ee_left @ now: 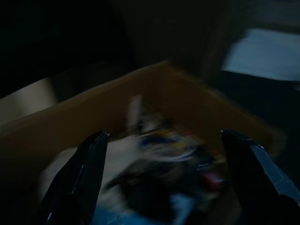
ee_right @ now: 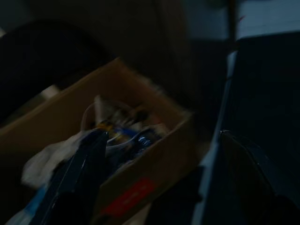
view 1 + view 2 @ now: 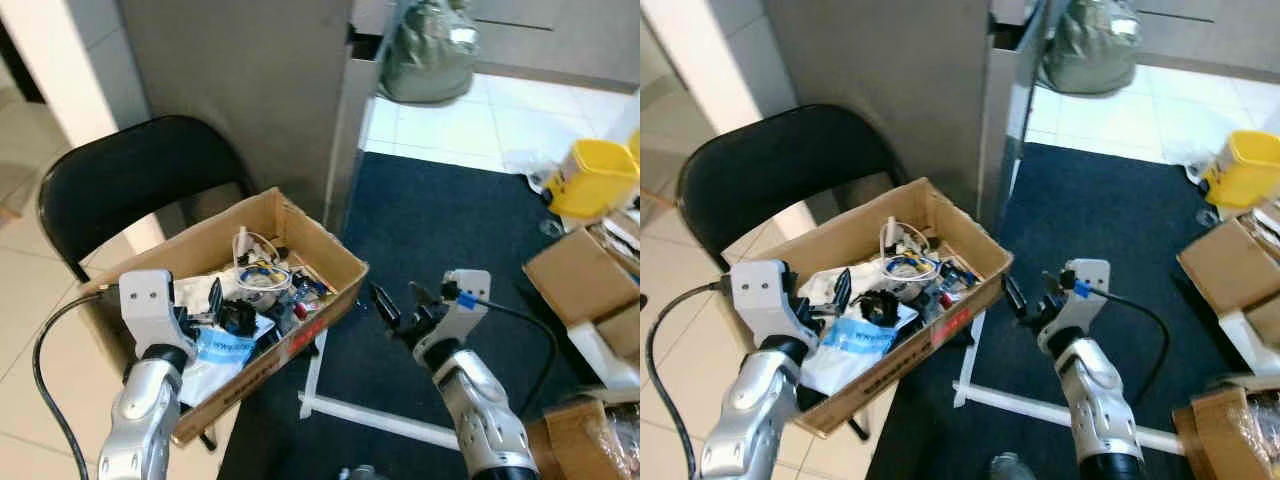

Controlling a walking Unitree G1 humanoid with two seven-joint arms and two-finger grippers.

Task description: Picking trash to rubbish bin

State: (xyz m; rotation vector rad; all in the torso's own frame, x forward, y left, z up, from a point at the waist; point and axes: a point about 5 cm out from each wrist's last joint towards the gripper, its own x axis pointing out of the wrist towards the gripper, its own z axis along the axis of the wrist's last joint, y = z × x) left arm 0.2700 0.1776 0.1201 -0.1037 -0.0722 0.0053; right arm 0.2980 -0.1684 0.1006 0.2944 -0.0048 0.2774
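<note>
Head views: one open brown cardboard box (image 3: 335, 262) of mixed trash sits on one black folding chair (image 3: 120, 180). In the box: one blue-and-white plastic packet (image 3: 222, 347), a coil of white cable (image 3: 258, 262), dark scraps. Left gripper (image 3: 215, 312) over the box's near end, fingers spread, empty. Right gripper (image 3: 398, 310) just beside the box's right wall, over one dark blue rug (image 3: 450, 220), fingers parted, empty. One yellow plastic bucket (image 3: 592, 178) well right of the box.

Left wrist view: blurred, dark; two fingers (image 1: 86, 173) wide apart above the box contents.

Right wrist view: dim; fingers (image 2: 82, 173) apart, box ahead.
</note>
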